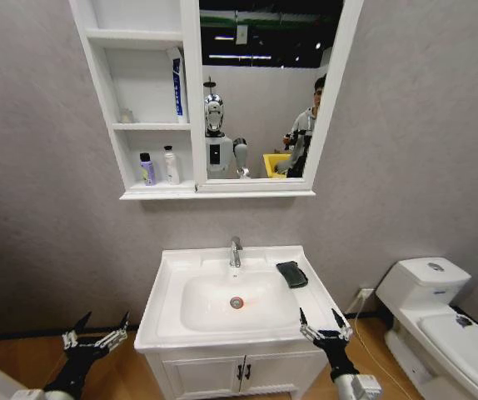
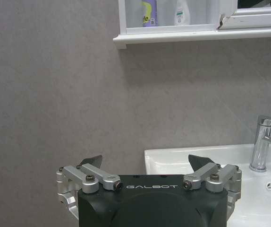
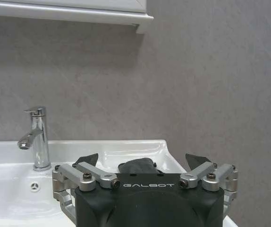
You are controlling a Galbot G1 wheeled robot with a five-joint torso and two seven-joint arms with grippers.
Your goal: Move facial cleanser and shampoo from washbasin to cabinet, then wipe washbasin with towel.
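Observation:
The white washbasin (image 1: pixel 168 275) sits below me, and the dark folded towel (image 1: pixel 292 273) lies on its back right rim beside the chrome tap (image 1: pixel 236 250). On the lowest shelf of the cabinet (image 1: pixel 106 100) stand a purple bottle (image 1: pixel 147 169) and a white bottle (image 1: pixel 171 165). A blue-and-white tube (image 1: pixel 176 83) leans on the shelf above them; I cannot read any labels. My left gripper (image 1: pixel 96 327) hangs open left of the basin's front corner. Open too, my right gripper (image 1: pixel 322 321) hovers at the front right rim, with the towel (image 3: pixel 136 165) just beyond it (image 3: pixel 142 160).
A white toilet (image 1: pixel 439 317) stands to the right. The two-door vanity (image 1: pixel 239 371) is under the basin. The mirror (image 1: pixel 264 83) reflects the robot and a person behind. A bare grey wall lies between the shelf unit and the tap (image 2: pixel 263 142).

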